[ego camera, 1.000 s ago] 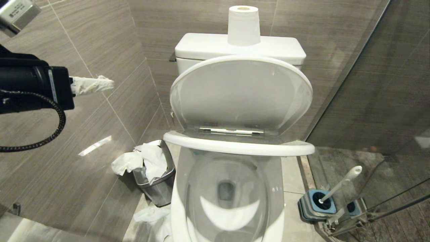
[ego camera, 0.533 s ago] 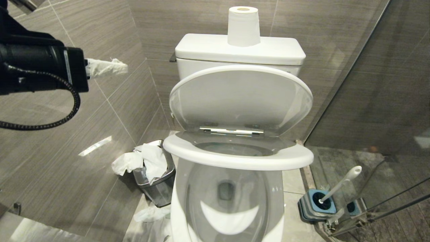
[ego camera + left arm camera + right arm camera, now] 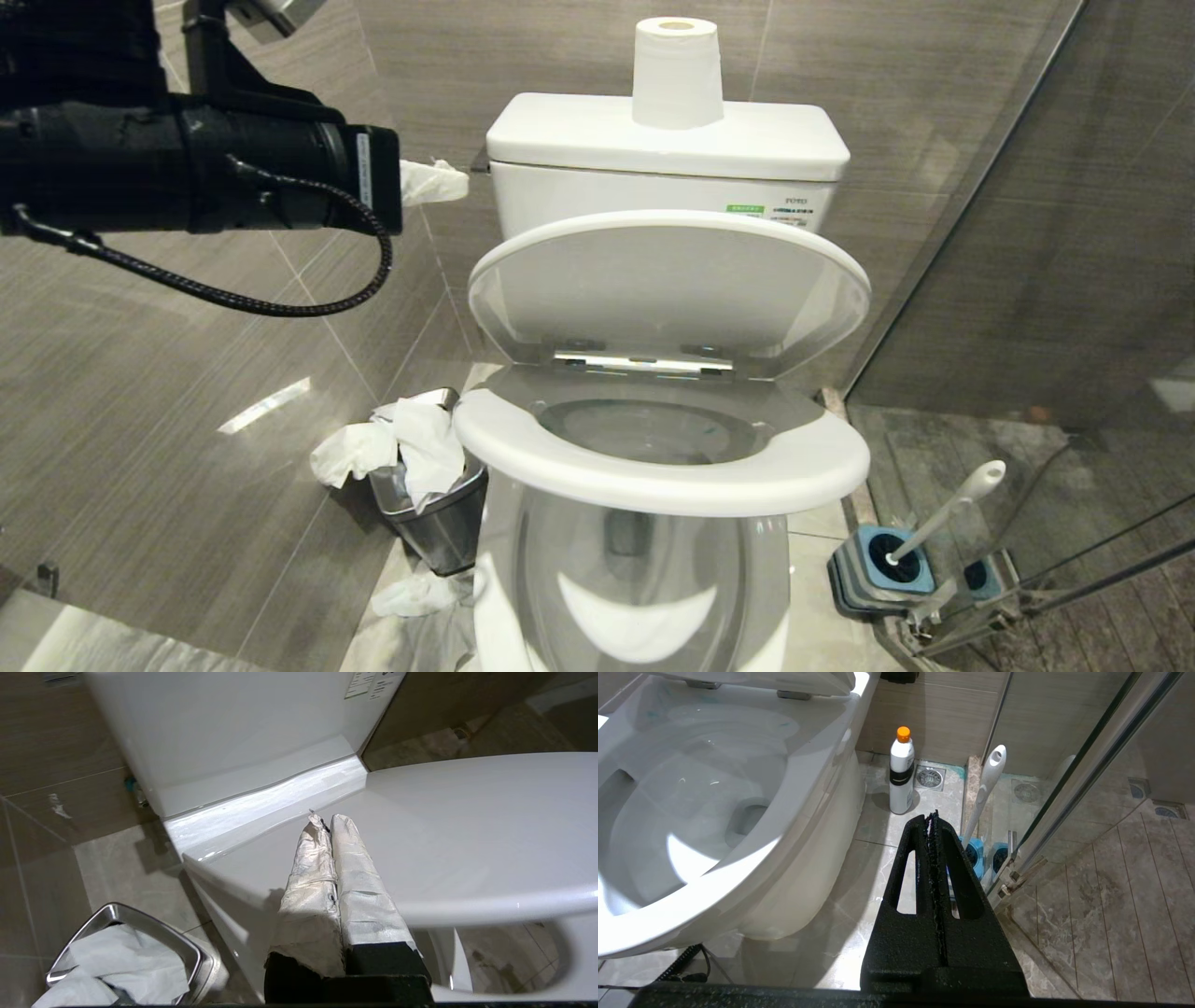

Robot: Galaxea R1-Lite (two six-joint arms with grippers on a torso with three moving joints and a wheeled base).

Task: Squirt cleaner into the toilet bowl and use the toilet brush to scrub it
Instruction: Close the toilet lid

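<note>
**A:** Where was the left gripper (image 3: pixel 446 180), and how did its fingers stand?

**B:** It was raised high at the end of the black left arm (image 3: pixel 187 168), level with the cistern (image 3: pixel 667 140) and just beside the cistern's left end. Its two tape-wrapped fingers (image 3: pixel 322 868) were pressed flat together with nothing between them. In the left wrist view the lid (image 3: pixel 467 826) lay just beyond and below the fingertips; I could not tell whether they touched it.

**A:** And the toilet bowl?

**B:** The toilet bowl (image 3: pixel 644 588) sat well below that gripper and to its right, with the seat (image 3: pixel 653 467) tilted partway over it and the lid tilted above the seat. A few faint blue streaks of cleaner (image 3: pixel 784 722) showed on the inner wall near the hinges.

**A:** The right gripper?

**B:** The right gripper (image 3: pixel 933 816) was low beside the bowl, its black fingers closed on each other, empty. The toilet brush (image 3: pixel 987 784) stood just beyond its tips in the blue holder (image 3: pixel 973 854), against the glass partition (image 3: pixel 1087 765). A white bottle with an orange cap (image 3: pixel 901 772) stood on the floor farther off, near the bowl's side.

**A:** Anything below the left gripper?

**B:** A steel bin (image 3: pixel 439 523) stuffed with tissue, down by the wall.
</note>
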